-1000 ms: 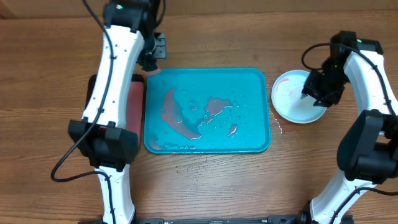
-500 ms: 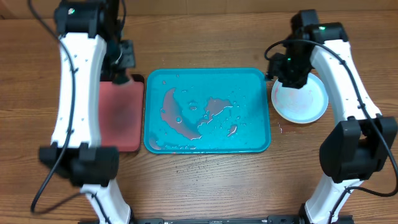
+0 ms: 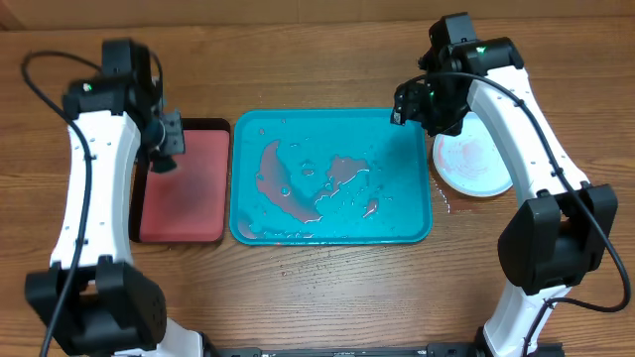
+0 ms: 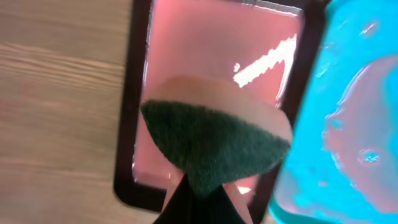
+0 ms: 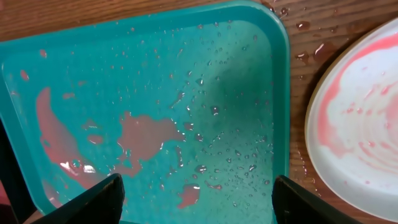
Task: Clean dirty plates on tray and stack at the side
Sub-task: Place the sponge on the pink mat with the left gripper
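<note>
As the right end effector [image 5: 198, 198], spread, quits the plate [image 5: 367, 124], the left one [image 4: 202, 190] pinches a sponge [image 4: 214, 140].

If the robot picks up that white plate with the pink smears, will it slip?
Probably slippery: the white plate looks wet and smeared, with water drops beside it. It looks thin and shallow, so likely light and stiff. It sits flat, so it shouldn't roll.

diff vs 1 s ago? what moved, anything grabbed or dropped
Left gripper, jaws shut on the sponge, swung from the turquoise tray's far-left corner out to its own left, now over the red tray. Right gripper, jaws open and empty, moved left off the white plate to the tray's far-right corner. Nothing grabbed or dropped. Trays, plate, pink puddles unchanged.
</note>
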{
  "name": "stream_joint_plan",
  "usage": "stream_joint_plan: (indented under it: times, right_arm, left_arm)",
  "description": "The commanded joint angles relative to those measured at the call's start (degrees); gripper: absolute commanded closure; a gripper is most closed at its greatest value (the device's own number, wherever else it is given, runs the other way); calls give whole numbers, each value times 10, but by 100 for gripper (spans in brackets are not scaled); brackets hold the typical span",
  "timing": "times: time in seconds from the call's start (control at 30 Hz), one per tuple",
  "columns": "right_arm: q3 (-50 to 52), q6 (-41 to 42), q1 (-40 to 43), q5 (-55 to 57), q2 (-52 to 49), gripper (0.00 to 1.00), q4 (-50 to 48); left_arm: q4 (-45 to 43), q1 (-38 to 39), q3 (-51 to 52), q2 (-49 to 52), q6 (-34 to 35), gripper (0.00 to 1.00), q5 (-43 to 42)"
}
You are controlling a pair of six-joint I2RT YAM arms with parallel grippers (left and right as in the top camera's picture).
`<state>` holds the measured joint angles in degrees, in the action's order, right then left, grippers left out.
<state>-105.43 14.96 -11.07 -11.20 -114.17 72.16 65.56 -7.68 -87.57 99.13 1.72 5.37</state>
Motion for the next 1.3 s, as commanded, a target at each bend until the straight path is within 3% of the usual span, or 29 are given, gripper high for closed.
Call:
stream_joint_plan:
  times: [0.0,0.2,0.3,0.43,0.47,0.5,0.6,0.87,0.9,0.97,1.0,1.27]
  right_arm:
    - [-10,0,-1,0,7,22,-1]
    - [-10,0,-1,0,7,22,3]
    - [-10,0,-1,0,7,22,3]
    - [-10,-1,-1,0,7,22,3]
    - [-10,-1,-1,0,7,22,3]
    - [-10,-1,-1,0,7,22,3]
    - [-10,-2,-1,0,7,22,2]
    - [-12,-4,-1,27,23,22,-1]
    - [-12,-4,-1,35,31,18,-1]
    - [-14,-4,-1,55,54,4,1]
    - [-17,-4,-1,68,71,0,4]
    - [-59,-4,-1,127,196,0,64]
  left_arm:
    - [-72,-23,78,9,-65,96,-26]
    - [-241,-44,193,10,-64,96,-22]
    - [-284,-44,224,10,-64,89,-23]
    - [-294,-43,236,10,-59,67,-22]
    - [-294,-43,236,10,-59,56,-22]
    - [-296,-43,236,9,-59,38,-23]
    - [-297,-43,227,9,-46,23,-23]
    - [-150,-29,69,-29,-15,18,-56]
    - [-126,-23,41,-38,-13,16,-64]
    - [-91,-12,-4,-53,-9,0,-74]
    - [-74,-4,-28,-63,5,0,-74]
    - [-69,10,-48,-84,22,0,-73]
